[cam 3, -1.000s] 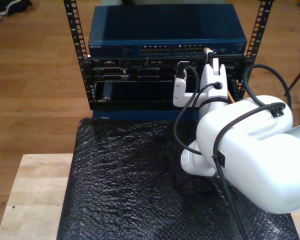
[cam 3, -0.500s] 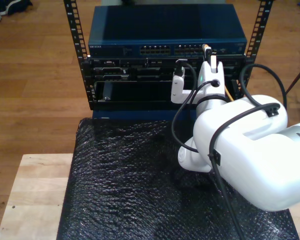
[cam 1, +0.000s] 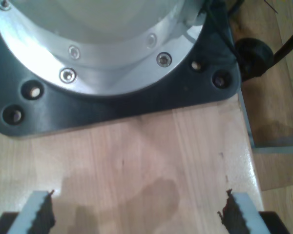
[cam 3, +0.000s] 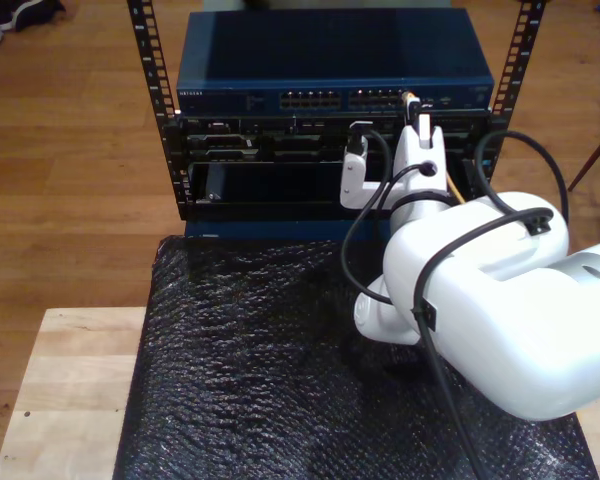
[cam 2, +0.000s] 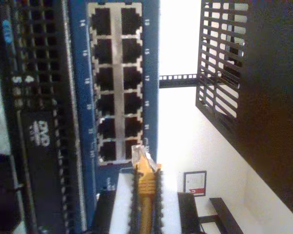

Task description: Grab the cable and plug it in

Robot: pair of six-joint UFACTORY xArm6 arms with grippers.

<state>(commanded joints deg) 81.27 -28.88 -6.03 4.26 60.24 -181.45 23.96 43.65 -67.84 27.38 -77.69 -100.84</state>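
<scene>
Cable [cam 2: 145, 195] held at the switch [cam 2: 88, 97] ports.
First wrist view: my first gripper [cam 1: 136, 214] is spread wide over bare wood. Second wrist view: my second gripper [cam 2: 145, 204] pinches the cable, plug [cam 2: 140, 155] just beside a port. Exterior view: the cable [cam 3: 413, 101] meets the switch [cam 3: 330, 70].

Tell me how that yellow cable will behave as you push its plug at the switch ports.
The cable looks thin, so it will likely flex unless held near the tip; my second hand grips just behind the plug. The clear plug looks small and probably fragile if it meets the blue switch off-line.
</scene>
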